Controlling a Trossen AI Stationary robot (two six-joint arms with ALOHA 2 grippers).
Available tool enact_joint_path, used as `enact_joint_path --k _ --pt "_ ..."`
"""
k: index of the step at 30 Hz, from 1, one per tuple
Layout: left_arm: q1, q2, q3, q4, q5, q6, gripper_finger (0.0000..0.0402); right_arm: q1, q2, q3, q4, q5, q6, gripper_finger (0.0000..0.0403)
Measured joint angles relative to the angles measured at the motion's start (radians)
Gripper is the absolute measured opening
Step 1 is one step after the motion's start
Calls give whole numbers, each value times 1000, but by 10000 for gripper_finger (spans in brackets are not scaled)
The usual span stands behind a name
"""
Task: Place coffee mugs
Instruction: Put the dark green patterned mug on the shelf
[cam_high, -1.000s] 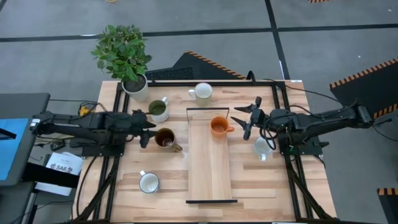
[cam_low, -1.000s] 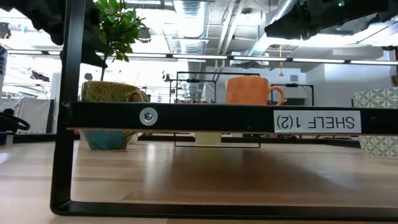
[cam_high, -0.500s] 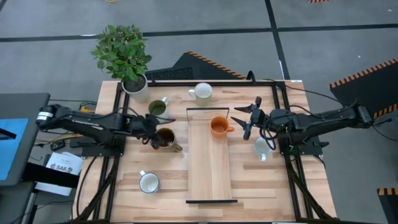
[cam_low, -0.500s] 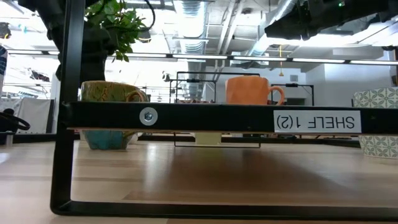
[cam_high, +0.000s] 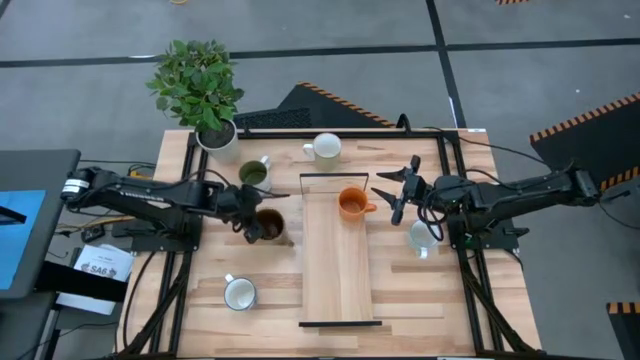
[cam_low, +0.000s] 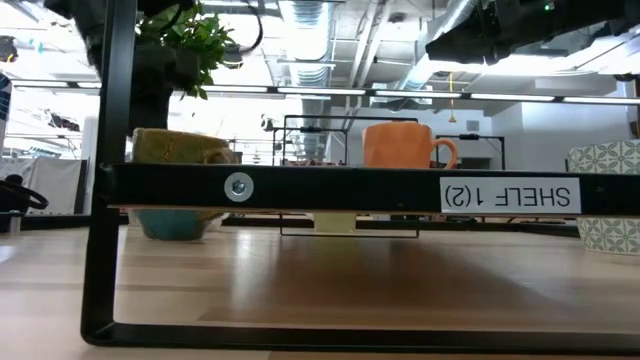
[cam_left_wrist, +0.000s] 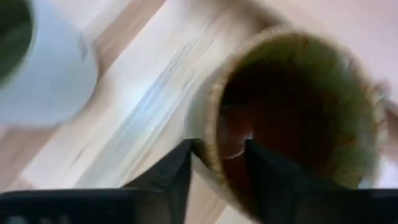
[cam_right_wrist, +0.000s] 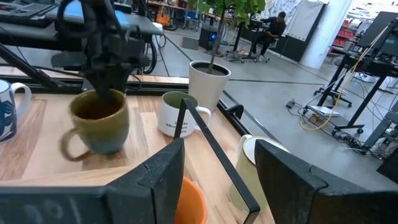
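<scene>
The dark brown mug (cam_high: 268, 224) stands on the table left of the wooden shelf board (cam_high: 340, 270). My left gripper (cam_high: 251, 208) is at its rim on the side toward the table's left edge; in the right wrist view it comes down on the mug (cam_right_wrist: 99, 121) from above. The orange mug (cam_high: 350, 203) sits on the board's far end. My right gripper (cam_high: 400, 190) hovers open just right of it. The olive green mug (cam_high: 255, 173), two white mugs (cam_high: 325, 148) (cam_high: 240, 293) and a pale mug (cam_high: 422, 237) stand on the table. My left gripper straddles the dark brown mug's rim wall (cam_left_wrist: 211, 146): one finger (cam_left_wrist: 177, 171) is outside it and the other (cam_left_wrist: 264, 171) is inside the hollow. The fingers come from above, slanting from the table's left. The mug's base stays on the table and its handle points away from the fingers.
A white plant pot (cam_high: 218, 140) with a leafy plant stands at the far left corner. The shelf's black frame (cam_low: 110, 180) crosses the low view, and the near part of the board is bare. The pale mug lies under my right arm.
My left gripper moved toward the table's right and came down onto the dark brown mug's rim. In the low view the mug has shifted a little and its handle still shows. My right arm kept still.
</scene>
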Motion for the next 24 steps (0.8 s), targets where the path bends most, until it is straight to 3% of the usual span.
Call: enact_joint_path --k 5,13,17,24 --pt "0 1 91 -17 11 152 16 0 0 0 0 0 0 221" --pt "23 5 311 1 -66 308 5 0 0 0 1 0 2 221" --pt "80 52 365 36 40 352 2 0 0 0 5 0 2 221" --pt "171 240 391 73 172 393 1 -6 26 1 14 0 2 221"
